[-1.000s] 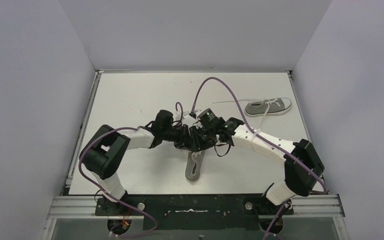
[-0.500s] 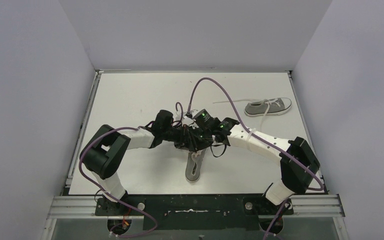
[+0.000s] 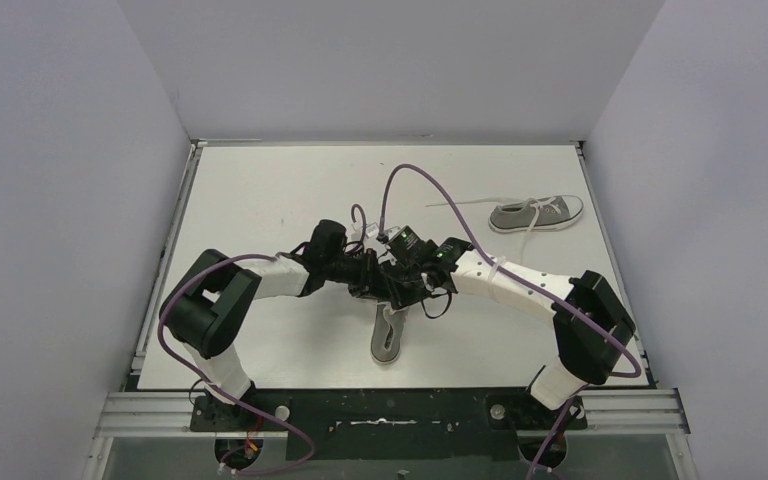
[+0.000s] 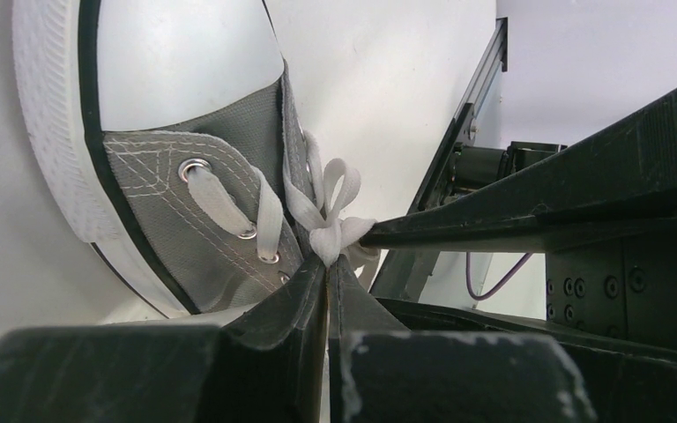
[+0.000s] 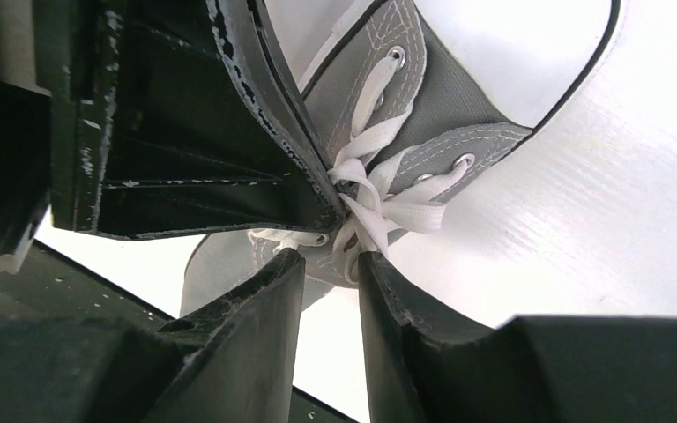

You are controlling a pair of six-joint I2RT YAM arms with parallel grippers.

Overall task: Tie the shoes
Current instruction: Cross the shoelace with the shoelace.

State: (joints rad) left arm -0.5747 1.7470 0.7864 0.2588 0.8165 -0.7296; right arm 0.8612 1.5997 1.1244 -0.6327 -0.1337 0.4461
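Left tool (image 4: 326,278): pressed fully together, pinching the white laces (image 5: 379,207) at their crossing just above the eyelets of the near shoe (image 3: 387,342). Right tool (image 5: 333,264): parted by a narrow gap, tips close against the same crossing from the opposite side, a few strands hanging between them; cannot tell whether gripped. Near shoe: flat on the counter (image 3: 260,190), middle, toward the front edge, one end showing below the two meeting tools. Second shoe (image 3: 537,213): far right of the counter, well apart, laces loose and trailing over the surface.
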